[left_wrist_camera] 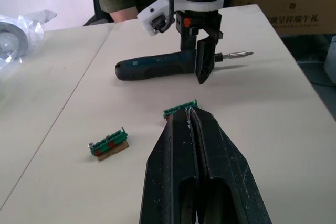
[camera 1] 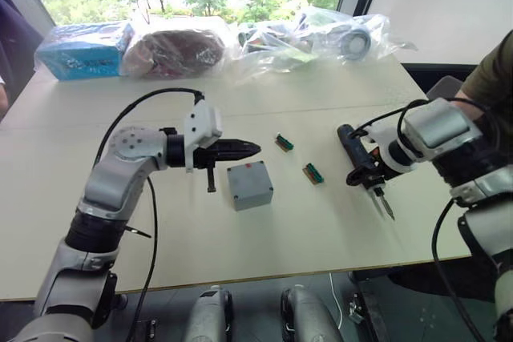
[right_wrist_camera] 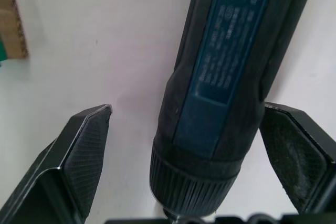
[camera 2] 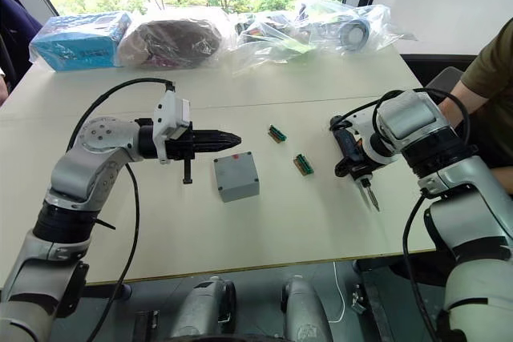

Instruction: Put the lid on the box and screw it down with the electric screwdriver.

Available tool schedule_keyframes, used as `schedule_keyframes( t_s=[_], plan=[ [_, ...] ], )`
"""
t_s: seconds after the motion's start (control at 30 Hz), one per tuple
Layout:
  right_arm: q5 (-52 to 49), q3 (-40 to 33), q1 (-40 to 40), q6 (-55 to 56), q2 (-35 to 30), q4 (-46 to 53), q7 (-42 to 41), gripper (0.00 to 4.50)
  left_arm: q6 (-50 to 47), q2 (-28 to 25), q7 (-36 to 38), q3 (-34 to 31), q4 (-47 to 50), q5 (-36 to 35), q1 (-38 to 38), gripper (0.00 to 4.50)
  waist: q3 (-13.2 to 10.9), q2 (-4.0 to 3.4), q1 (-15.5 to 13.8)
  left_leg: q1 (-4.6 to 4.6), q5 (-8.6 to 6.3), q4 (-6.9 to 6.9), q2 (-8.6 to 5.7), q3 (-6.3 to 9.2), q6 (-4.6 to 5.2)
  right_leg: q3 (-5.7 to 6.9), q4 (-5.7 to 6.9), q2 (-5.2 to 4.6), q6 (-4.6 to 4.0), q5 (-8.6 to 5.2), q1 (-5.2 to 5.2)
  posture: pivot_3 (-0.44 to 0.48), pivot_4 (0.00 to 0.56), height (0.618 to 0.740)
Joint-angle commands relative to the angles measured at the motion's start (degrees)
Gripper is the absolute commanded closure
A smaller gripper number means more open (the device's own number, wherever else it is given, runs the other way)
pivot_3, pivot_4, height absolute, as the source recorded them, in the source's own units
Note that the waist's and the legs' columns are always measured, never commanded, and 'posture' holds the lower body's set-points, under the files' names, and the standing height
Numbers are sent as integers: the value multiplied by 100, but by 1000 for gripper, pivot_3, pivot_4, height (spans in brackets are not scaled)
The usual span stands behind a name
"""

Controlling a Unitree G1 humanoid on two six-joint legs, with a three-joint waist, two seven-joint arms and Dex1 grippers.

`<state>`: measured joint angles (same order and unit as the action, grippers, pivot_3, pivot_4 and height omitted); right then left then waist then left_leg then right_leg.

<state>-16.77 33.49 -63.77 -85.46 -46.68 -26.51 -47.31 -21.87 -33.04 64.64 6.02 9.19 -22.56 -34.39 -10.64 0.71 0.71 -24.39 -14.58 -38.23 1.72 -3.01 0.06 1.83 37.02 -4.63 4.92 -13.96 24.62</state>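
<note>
2 black fingers of the right gripper (right_wrist_camera: 173, 156) stand spread astride the electric screwdriver (camera 1: 359, 157) lying on the table (camera 1: 337, 230), so grasping it is in hand and closing comes next, while the left gripper (camera 1: 248, 148), pressed together, hovers just beyond the lidded box (camera 1: 249, 185).

You're looking at one table (camera 1: 240, 246). On it: one grey box (camera 1: 249, 185), one screwdriver (camera 1: 358, 159), two green connector blocks (camera 1: 284, 142) (camera 1: 313, 173). Along the far edge you're seeing one blue package (camera 1: 84, 50) and several clear plastic bags (camera 1: 321, 38). Two grippers (camera 1: 247, 148) (camera 1: 362, 174) working. Two people alongside.
</note>
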Motion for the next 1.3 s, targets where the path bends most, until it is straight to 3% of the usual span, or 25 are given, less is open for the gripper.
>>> schedule_keyframes(
  t_s=[0.03,0.23,0.5,0.63,0.8,0.93,1.2,1.3],
  plan=[
    [198,75,-114,312,156,-366,-104,625,56,1,-105,-26,254,-26,-22,4500,3,4,0,0,0,0,0,0,0,1,0,1,0,0,-1,0,150,740],
    [514,165,-248,609,246,-829,-324,2605,37,40,-220,-5,384,-52,100,4500,3,5,20,2,0,0,1,0,0,1,0,3,0,0,-1,0,150,740],
    [1050,-59,-568,1012,130,-838,-206,2621,142,10,-131,13,221,-8,63,4500,2,3,7,2,0,-1,1,-4,0,1,1,3,-1,1,-3,0,150,740],
    [1061,-683,-445,1374,51,257,114,2621,302,-61,9,4,-79,74,-43,4500,-9,-15,0,-10,0,1,0,-5,-1,-2,5,2,-1,1,15,0,150,740],
    [356,-2972,166,2592,951,2143,1018,2621,417,-145,186,51,-380,148,-161,4500,-9,-15,29,-12,1,10,4,-5,-1,-9,5,8,-1,1,27,0,150,740],
    [-186,-4028,582,2987,1882,3261,1576,2621,384,-180,222,65,-589,179,-259,4500,-9,-15,-5,-13,1,12,7,-6,-2,-4,5,14,-1,0,25,0,150,740],
    [-1034,-4291,1252,3894,3098,4518,1880,2621,390,-529,576,202,-449,266,-61,4500,-8,-12,-15,-11,4,1,-2,-6,-6,1,2,-5,0,1,5,0,150,740],
    [-1159,-3919,1807,4284,3365,4955,1697,2621,539,-658,646,373,-460,529,59,4500,-8,-12,-3,-10,4,3,0,-3,-6,2,4,2,0,1,6,0,150,740]
  ],
)
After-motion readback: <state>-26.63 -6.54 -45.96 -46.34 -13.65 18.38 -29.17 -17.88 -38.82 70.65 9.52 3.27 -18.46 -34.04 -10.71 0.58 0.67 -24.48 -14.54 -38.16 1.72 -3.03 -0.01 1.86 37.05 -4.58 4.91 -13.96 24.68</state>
